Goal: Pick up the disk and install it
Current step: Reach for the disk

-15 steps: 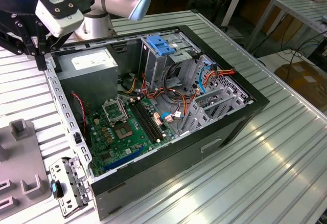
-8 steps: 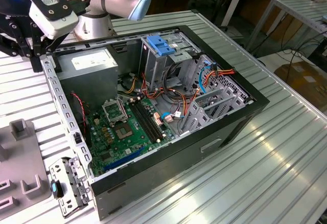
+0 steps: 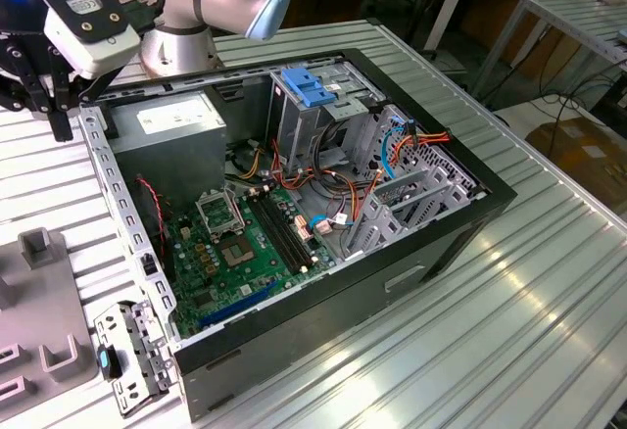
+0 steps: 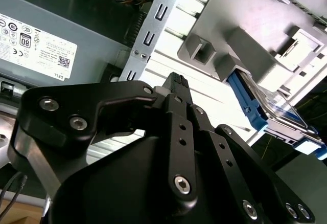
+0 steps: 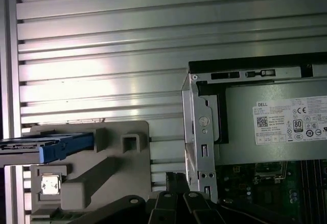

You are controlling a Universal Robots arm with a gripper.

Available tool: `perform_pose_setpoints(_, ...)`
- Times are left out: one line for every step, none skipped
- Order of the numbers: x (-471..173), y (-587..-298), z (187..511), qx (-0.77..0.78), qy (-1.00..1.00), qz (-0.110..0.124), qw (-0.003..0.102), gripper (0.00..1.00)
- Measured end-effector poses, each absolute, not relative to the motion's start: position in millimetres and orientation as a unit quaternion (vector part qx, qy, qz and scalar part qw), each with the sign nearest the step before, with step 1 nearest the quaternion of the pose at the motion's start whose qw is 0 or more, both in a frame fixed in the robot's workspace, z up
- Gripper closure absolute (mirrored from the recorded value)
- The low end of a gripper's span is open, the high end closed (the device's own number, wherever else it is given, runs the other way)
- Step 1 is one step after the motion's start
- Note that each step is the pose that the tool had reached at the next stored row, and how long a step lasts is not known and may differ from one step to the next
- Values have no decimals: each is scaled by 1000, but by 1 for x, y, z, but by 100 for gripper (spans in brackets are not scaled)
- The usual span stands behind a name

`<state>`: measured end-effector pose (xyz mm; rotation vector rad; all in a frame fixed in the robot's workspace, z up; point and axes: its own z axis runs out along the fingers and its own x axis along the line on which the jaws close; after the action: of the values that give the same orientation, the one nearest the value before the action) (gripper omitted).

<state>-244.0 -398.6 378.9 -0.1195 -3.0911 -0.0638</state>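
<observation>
Nothing is in my claw [image 4: 175, 83], its tips pinched together over the counter [image 5: 102, 55] beside the open computer case [image 3: 294, 341]. The disk [image 5: 30, 150] rests in the grey holder [image 5: 127, 173] nearby. Picking it well, I judge, means squaring to its blue rails [image 5: 69, 146] and clearing the holder's posts [image 5: 130, 143].

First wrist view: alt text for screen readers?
A flat silver-metal disk with blue plastic side rails rests on a grey plastic fixture on a ribbed aluminium table, beside an open computer case with a grey power-supply box. The black gripper hangs between them.
</observation>
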Motion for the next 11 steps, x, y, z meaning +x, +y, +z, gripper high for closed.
perform_pose_setpoints(-246, -399, 379, -39, -999, -21, 24, 89)
perform_pose_setpoints(-247, -399, 378, -39, -999, -21, 24, 89)
perform_pose_setpoints(-249, -399, 378, -39, -999, -21, 24, 89)
perform_pose_setpoints(-250, -399, 378, -39, -999, -21, 25, 89)
perform_pose_setpoints(-252, -399, 377, -39, -999, -21, 25, 89)
perform_pose_setpoints(-254, -399, 377, -39, -999, -21, 25, 89)
perform_pose_setpoints(-256, -399, 377, -39, -999, -21, 25, 89)
perform_pose_setpoints(-257, -399, 376, -39, -999, -21, 26, 89)
perform_pose_setpoints(-258, -399, 376, -39, -999, -21, 26, 89)
perform_pose_setpoints(-259, -399, 376, -39, -999, -21, 26, 89)
perform_pose_setpoints(-260, -399, 376, -39, -999, -21, 27, 89)
